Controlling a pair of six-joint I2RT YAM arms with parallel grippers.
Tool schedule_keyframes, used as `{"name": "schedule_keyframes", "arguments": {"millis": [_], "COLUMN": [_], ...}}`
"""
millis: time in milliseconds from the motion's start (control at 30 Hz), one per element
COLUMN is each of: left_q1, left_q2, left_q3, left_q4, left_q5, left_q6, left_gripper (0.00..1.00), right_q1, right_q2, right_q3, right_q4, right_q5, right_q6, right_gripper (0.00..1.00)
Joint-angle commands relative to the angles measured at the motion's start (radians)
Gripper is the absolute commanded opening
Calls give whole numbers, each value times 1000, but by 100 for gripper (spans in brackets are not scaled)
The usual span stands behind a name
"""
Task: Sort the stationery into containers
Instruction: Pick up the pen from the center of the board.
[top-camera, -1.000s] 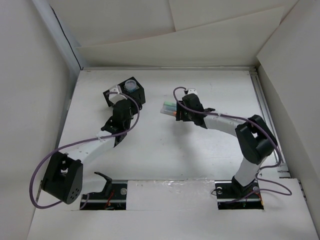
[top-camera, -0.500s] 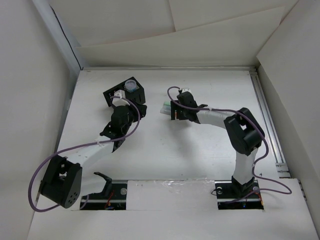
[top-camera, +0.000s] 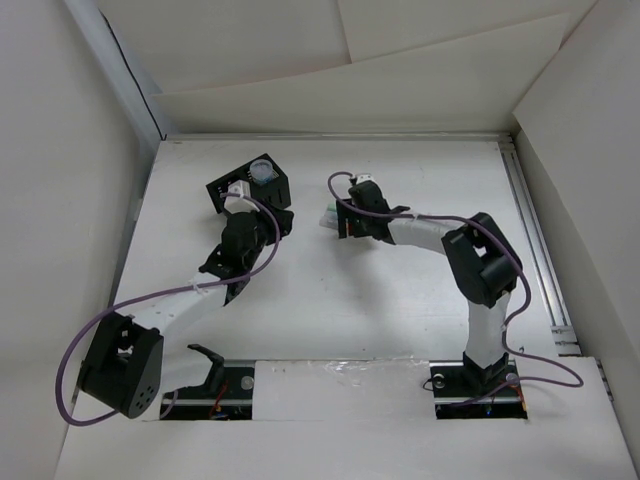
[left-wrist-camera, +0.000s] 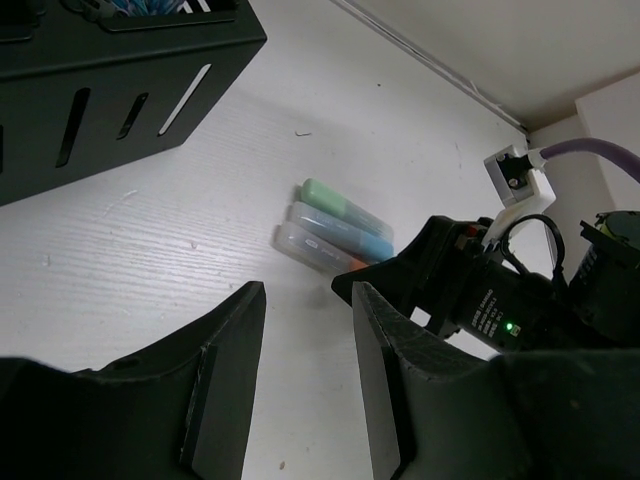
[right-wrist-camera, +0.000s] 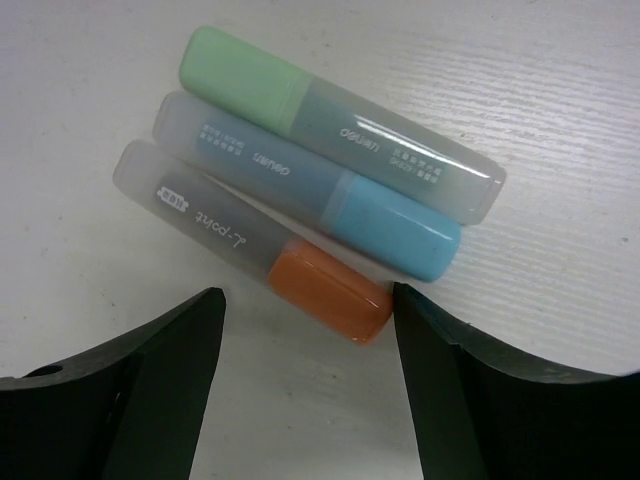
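Observation:
Three highlighter bars lie side by side on the white table: green-capped (right-wrist-camera: 300, 105), blue-capped (right-wrist-camera: 330, 190) and orange-capped (right-wrist-camera: 260, 245). They also show in the left wrist view (left-wrist-camera: 335, 225) and faintly in the top view (top-camera: 331, 214). My right gripper (right-wrist-camera: 305, 335) is open just in front of them, the orange cap near its right finger. The black organiser box (top-camera: 250, 185) stands at the back left, a bluish-white roll (top-camera: 262, 170) inside it. My left gripper (left-wrist-camera: 305, 330) is open and empty, in front of the box (left-wrist-camera: 110, 90).
White walls enclose the table on the left, back and right; a metal rail (top-camera: 530, 230) runs along the right edge. The right arm's wrist and purple cable (left-wrist-camera: 590, 155) sit close to the bars in the left wrist view.
The right gripper has moved slightly left and down to the bars. The left arm shifted slightly, then stayed.

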Motion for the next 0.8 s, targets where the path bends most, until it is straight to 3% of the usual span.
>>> {"name": "schedule_keyframes", "arguments": {"millis": [0,333,467,533,667,767], "left_q1": [0,9,9,9,9,18], "left_q2": [-40,-40,-29,-20,-20,-29], "left_q3": [23,23,23,23,14,14], "left_q4": [8,-11,-20,-29,-29,-29], "left_q5": [-46,-46,-46,-55,-55,-55], "left_q6": [14,5,5,-6,-6,-6], "left_gripper": [36,35,35,34,34,34], "right_q1": [40,88,88,88,88,97], "right_q2": [2,-45,-19,14,40,49], "right_q3": [11,-32,0,14,51,60], "right_q4": [3,3,-6,-6,-6,-6], "right_q5": [-25,30,52,61,47,37], "right_q6": [-10,-1,-11,-20,-21,-21], "right_gripper": [73,44,52,61,61,54]}}
